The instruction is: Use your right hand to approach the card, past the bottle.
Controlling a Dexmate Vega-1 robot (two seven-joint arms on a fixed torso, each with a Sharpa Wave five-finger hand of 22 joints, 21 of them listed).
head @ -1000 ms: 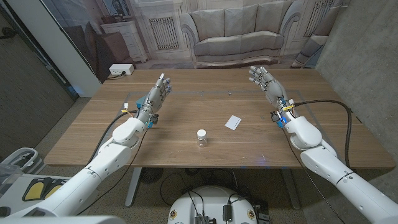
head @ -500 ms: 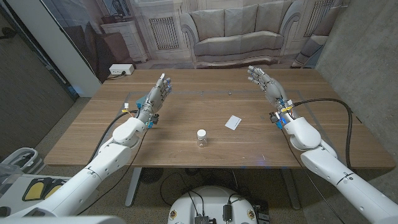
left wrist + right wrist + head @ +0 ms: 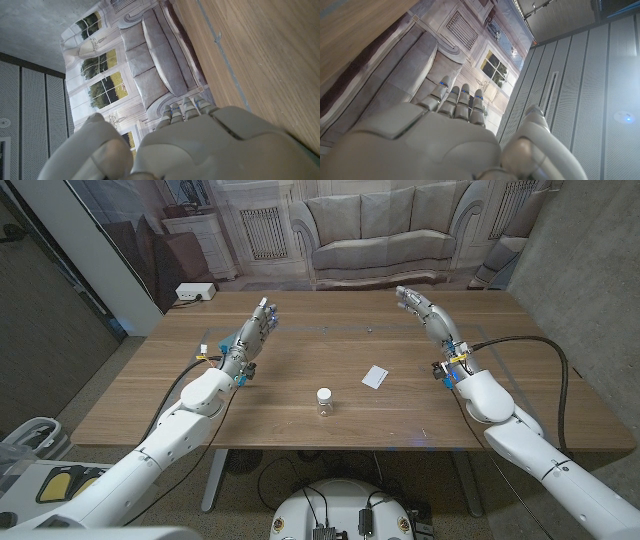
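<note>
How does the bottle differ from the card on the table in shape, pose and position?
The bottle stands upright, a small clear jar with a white cap; the card lies flat, thin and white. The bottle sits nearer the robot, the card farther back and towards the right hand. Both rest untouched on the wooden table.

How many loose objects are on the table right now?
2: a small bottle near the front middle, and a white card just beyond it toward the robot's right side.

Both robot hands [image 3: 254, 332] [image 3: 424, 308] raised, fingers extended.
</note>
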